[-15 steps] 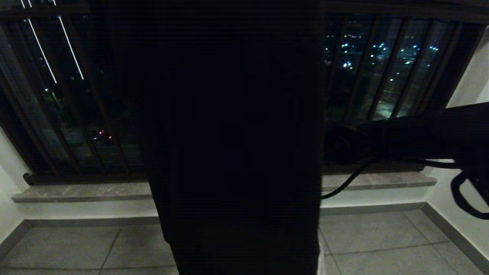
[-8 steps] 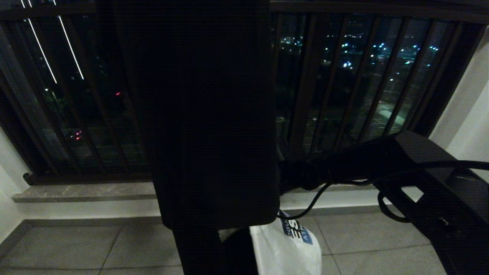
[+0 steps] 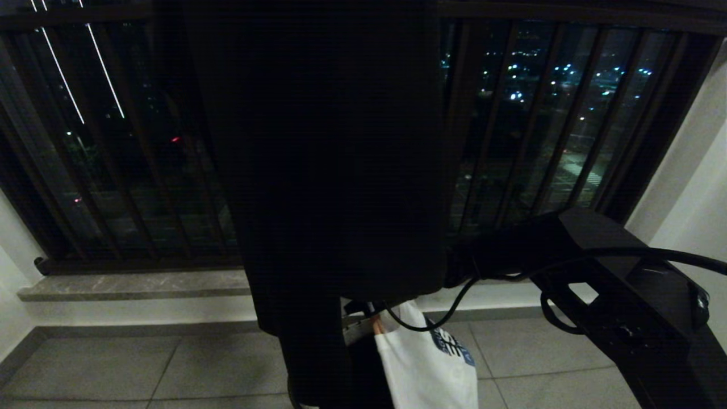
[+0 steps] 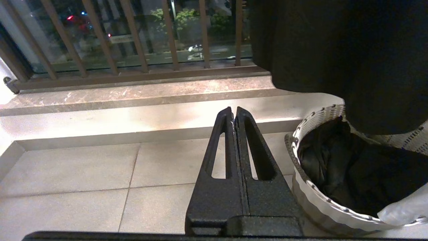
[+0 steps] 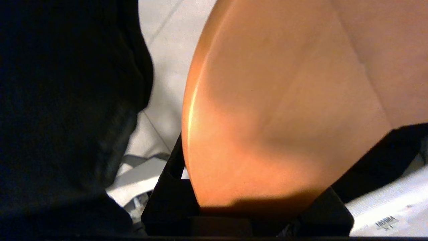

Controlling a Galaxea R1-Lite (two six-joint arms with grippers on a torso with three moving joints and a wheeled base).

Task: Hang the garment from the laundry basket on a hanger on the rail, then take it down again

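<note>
1. Right gripper (image 5: 254, 187) pinches an orange hanger (image 5: 284, 110); the dark garment (image 3: 329, 159) hangs beside it, over the laundry basket (image 4: 302, 197).
2. Take-down apparently under way; lowering into the basket comes next.
3. Left gripper (image 4: 234, 113) parked, pressed together.

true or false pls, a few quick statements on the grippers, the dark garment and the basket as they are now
1. The left gripper is shut and holds nothing. True.
2. The laundry basket is empty. False: dark cloth lies in it.
3. The right gripper is clamped on an orange wooden piece. True.
4. The dark garment lies flat on the floor. False: it hangs before the window bars.
</note>
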